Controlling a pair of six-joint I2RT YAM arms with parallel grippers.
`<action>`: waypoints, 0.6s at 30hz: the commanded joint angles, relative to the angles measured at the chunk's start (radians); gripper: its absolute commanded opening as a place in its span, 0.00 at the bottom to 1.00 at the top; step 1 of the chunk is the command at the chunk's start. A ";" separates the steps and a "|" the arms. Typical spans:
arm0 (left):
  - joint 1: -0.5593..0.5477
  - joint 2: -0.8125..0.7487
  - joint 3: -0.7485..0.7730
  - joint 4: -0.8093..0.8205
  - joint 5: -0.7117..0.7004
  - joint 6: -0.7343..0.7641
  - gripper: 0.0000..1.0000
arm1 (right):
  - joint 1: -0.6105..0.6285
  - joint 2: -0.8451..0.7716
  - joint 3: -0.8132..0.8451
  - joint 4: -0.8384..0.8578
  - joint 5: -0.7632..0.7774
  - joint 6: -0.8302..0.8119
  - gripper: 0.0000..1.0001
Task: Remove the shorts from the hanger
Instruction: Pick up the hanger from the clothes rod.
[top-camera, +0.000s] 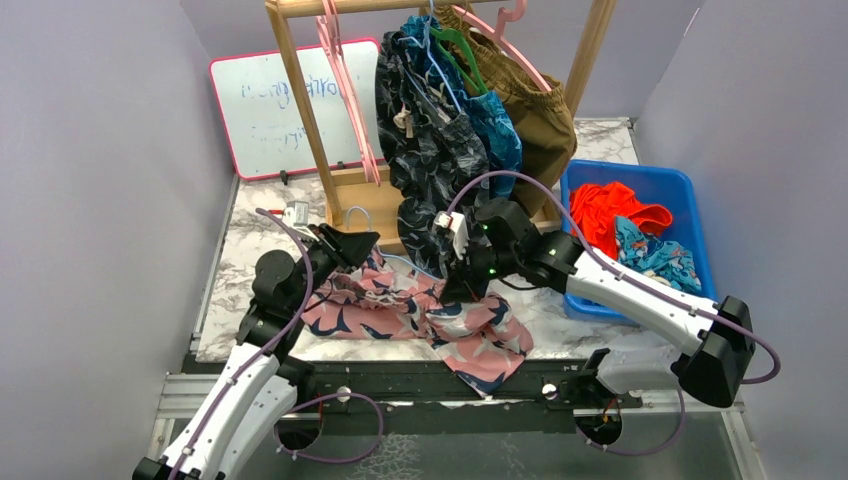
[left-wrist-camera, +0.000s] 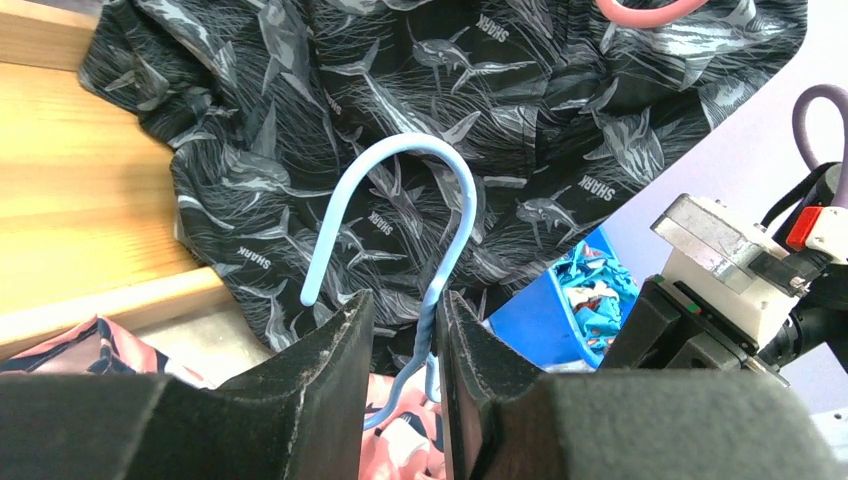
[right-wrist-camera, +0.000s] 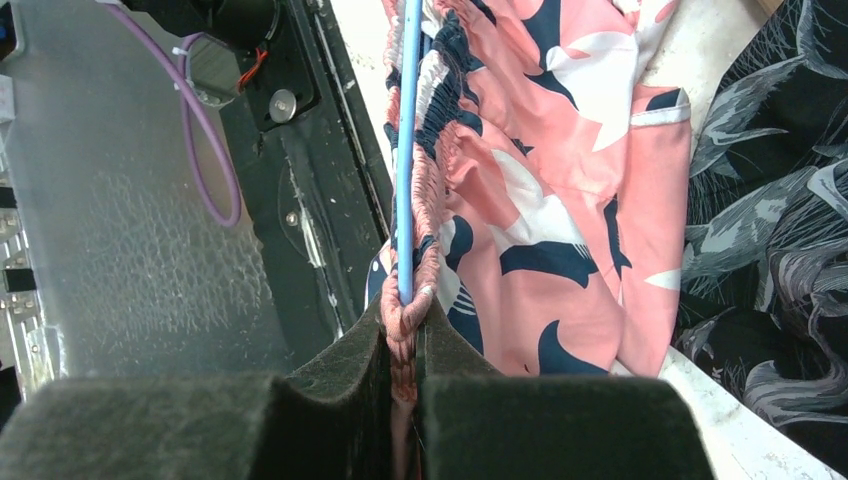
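Right pincer (right-wrist-camera: 403, 350): clamped on the gathered waistband of the pink-and-navy shorts (top-camera: 420, 315), which lie spread on the desk (top-camera: 225, 290), one leg drooping over the near edge.
Blue hanger (left-wrist-camera: 410, 141): mostly buried in that fabric; only the hook and one bar show.
Left pincer (left-wrist-camera: 405, 310): narrow, straddling the hanger's neck, a gap on one side.
Black shark-print shorts (top-camera: 425, 150): hanging on the wooden rack (top-camera: 300, 110), partly hiding others.
Whiteboard (top-camera: 270, 100): writing illegible.
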 joint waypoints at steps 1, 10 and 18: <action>0.005 0.037 0.011 0.090 0.057 -0.013 0.29 | 0.004 -0.033 -0.011 0.049 -0.028 0.003 0.01; 0.004 0.057 0.044 -0.001 0.082 0.057 0.33 | 0.003 -0.024 0.005 0.046 -0.016 0.003 0.01; 0.005 0.031 0.080 -0.103 0.038 0.134 0.18 | 0.003 -0.009 0.015 0.040 -0.045 0.001 0.03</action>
